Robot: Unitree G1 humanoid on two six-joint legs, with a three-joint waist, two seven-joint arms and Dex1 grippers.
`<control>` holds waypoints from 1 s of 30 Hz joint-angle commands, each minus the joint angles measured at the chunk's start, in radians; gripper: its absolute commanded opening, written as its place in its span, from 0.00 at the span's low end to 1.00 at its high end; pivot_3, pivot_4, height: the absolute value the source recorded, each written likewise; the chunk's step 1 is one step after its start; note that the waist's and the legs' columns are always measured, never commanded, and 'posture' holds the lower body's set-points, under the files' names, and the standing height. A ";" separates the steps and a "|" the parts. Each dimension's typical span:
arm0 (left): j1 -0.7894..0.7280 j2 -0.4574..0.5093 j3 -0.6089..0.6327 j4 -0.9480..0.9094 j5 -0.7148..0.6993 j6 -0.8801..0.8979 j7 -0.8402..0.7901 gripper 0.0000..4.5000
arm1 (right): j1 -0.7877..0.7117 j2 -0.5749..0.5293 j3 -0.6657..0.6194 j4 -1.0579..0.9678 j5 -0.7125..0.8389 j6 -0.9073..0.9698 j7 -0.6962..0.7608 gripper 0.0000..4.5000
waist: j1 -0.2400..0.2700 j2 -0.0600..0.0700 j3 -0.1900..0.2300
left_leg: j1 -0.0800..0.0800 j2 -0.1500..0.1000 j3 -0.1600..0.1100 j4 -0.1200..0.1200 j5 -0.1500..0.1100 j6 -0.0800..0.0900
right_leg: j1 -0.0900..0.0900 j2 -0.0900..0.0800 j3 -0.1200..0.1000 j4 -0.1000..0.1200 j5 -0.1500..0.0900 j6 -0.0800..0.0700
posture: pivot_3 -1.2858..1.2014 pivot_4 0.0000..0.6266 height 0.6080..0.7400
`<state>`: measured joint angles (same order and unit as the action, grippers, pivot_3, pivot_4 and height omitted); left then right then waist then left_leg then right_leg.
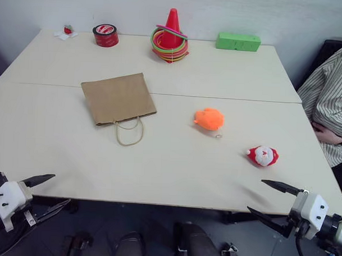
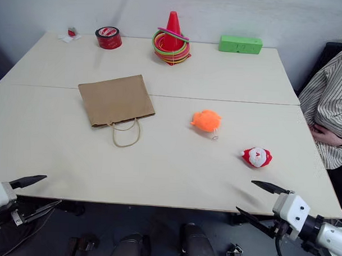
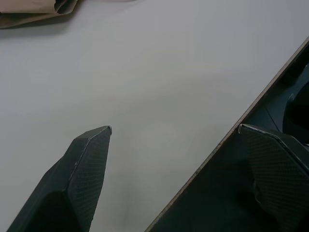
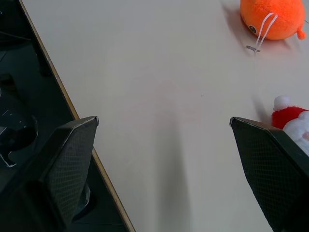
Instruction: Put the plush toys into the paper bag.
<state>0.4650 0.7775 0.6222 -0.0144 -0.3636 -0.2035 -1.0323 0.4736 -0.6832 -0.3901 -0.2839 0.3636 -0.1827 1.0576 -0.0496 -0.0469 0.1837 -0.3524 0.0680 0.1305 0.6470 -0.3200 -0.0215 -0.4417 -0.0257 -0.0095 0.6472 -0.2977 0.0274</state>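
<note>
Pale table [image 1: 175, 173], white wall [image 1: 276, 13].

Likely a robot test lab, plain pale tables [image 1: 175, 173], bare wall, training cone [image 1: 172, 28]

Assorted objects lined along the far edge of a pale table [image 1: 175, 178]

A red tape roll [image 1: 105, 35] is seen near the far left, with a tiny red-and-white object on a white scrap [image 1: 67, 32] just left of it. A red cone [image 1: 172, 28] ringed by coloured hoops [image 1: 169, 47] is placed at centre, a green block [image 1: 238, 41] farther right. A person in a striped garment [image 1: 333, 100] is seated at the right edge.
</note>
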 commanded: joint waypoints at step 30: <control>-1.139 -0.077 -0.635 0.443 0.209 0.112 0.000 0.00 | -0.436 0.132 0.260 -0.084 0.023 0.093 -0.204 1.00 | 0.023 0.000 -0.002 | -0.002 -0.002 0.004 0.011 0.004 -0.005 | -0.002 0.001 0.000 0.010 0.001 0.001 | 0.52 0.24 1.00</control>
<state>-0.6477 0.6898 -0.0143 0.4428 -0.1258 -0.0878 -0.9843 0.0358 -0.5407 -0.1201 -0.3567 0.3741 -0.0699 0.8428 -0.0264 -0.0473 0.1821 -0.3546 0.0663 0.1349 0.6584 -0.3162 -0.0264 -0.4433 -0.0248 -0.0090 0.6574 -0.2971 0.0289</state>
